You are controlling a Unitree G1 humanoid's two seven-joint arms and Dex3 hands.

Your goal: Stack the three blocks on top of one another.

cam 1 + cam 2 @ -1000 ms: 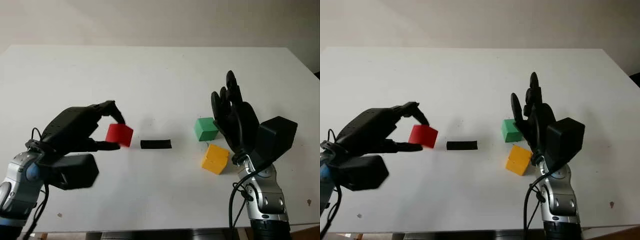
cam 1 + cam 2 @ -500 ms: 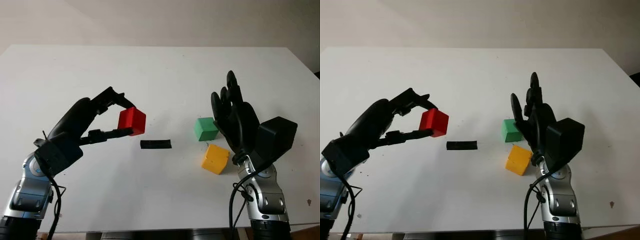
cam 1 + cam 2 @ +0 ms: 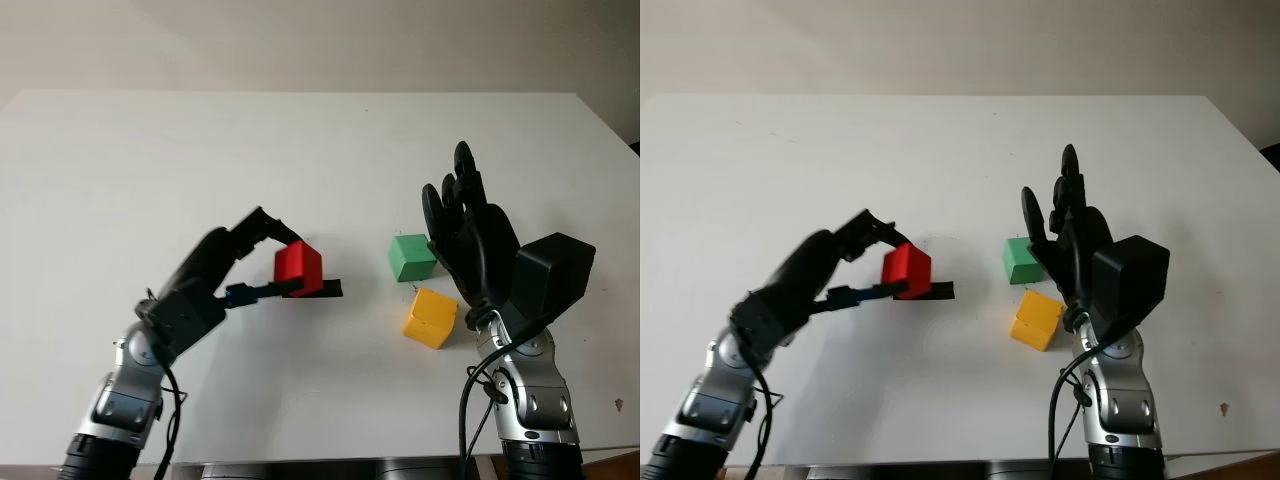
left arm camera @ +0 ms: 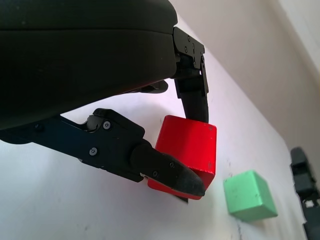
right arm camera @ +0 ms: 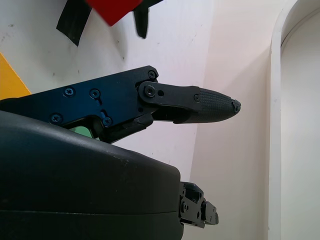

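My left hand (image 3: 280,264) is shut on the red block (image 3: 298,270), holding it above the table over the left end of the black strip (image 3: 330,289). In the left wrist view its fingertips (image 4: 170,172) pinch the red block (image 4: 187,150) from two sides. The green block (image 3: 411,257) sits on the table to the right, with the yellow block (image 3: 431,317) just in front of it. My right hand (image 3: 467,235) is open and raised beside both blocks, on their right.
The white table (image 3: 300,150) extends far back and to both sides. A flat black strip lies at the centre. The table's right edge (image 3: 610,135) runs diagonally near my right arm.
My left hand has carried the red block to the right and a little nearer, now over the black strip's left end. The right hand has not moved.
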